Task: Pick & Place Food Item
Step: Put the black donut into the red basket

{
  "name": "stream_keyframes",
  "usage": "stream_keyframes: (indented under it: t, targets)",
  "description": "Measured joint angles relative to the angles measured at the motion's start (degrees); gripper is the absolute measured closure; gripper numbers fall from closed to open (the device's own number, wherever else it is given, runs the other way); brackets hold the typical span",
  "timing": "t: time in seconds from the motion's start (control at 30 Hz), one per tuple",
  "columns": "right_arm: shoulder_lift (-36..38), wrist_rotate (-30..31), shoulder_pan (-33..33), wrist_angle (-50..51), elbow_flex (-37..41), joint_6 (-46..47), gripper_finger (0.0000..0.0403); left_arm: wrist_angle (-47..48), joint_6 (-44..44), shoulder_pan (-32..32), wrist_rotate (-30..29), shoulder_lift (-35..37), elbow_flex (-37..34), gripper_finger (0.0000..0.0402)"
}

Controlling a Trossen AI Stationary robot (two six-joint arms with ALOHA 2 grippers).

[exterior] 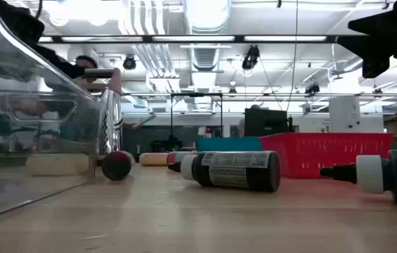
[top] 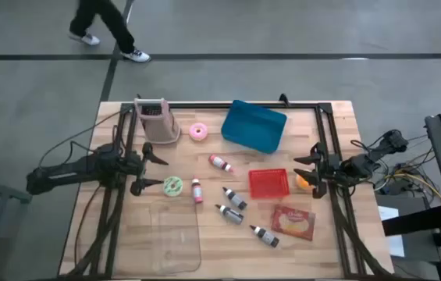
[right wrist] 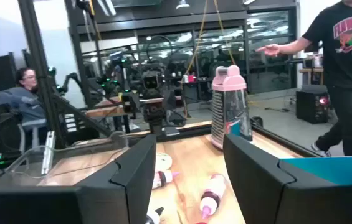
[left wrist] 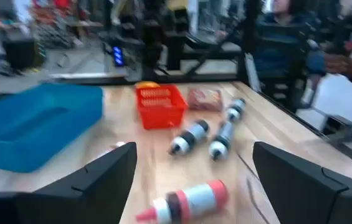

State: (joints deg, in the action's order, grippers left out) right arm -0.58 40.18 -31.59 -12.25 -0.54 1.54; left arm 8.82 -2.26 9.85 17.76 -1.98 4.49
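A red food packet (top: 293, 222) lies flat on the table at the near right, also in the left wrist view (left wrist: 204, 99). A red basket (top: 268, 183) stands beside it, and an orange round item (top: 302, 181) rests on the table at the basket's right side. My right gripper (top: 304, 168) is open and empty just right of the basket, high above the orange item. My left gripper (top: 156, 172) is open and empty at the table's left, next to a green toy donut (top: 172, 186). A red-capped bottle (left wrist: 185, 199) lies ahead between its fingers.
Several dark and red-capped bottles (top: 234, 204) lie across the middle. A blue bin (top: 254, 126), a pink toy donut (top: 198, 131) and a pink-topped grater (top: 158, 121) stand at the far side. A clear container (top: 175, 234) is at the near left. A person walks beyond the table.
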Motion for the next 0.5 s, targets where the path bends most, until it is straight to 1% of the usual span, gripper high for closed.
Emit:
stream_keyframes:
  t: [0.07,0.17,0.3,0.43,0.5]
  targets:
    - [0.0,0.3,0.0,0.0,0.0,0.0,0.022,-1.9,0.0,0.0,-1.0,0.0,-0.2,0.0076]
    - [0.0,0.4,0.0,0.0,0.0,-0.2,0.022,-2.8,0.1,0.0,-1.1,-0.1,-0.4,0.0076]
    - [0.0,0.4,0.0,0.0,0.0,-0.1,0.022,-8.7,1.4,0.0,-1.5,0.0,-1.1,0.0076]
    - [-0.5,0.3,0.0,0.2,0.0,-0.2,0.022,-10.0,7.6,0.0,-6.6,-0.1,-1.2,0.0076]
    - [-1.1,-0.7,0.0,0.9,0.0,0.0,0.022,-10.5,9.7,0.0,-8.8,-0.2,-1.2,0.0076]
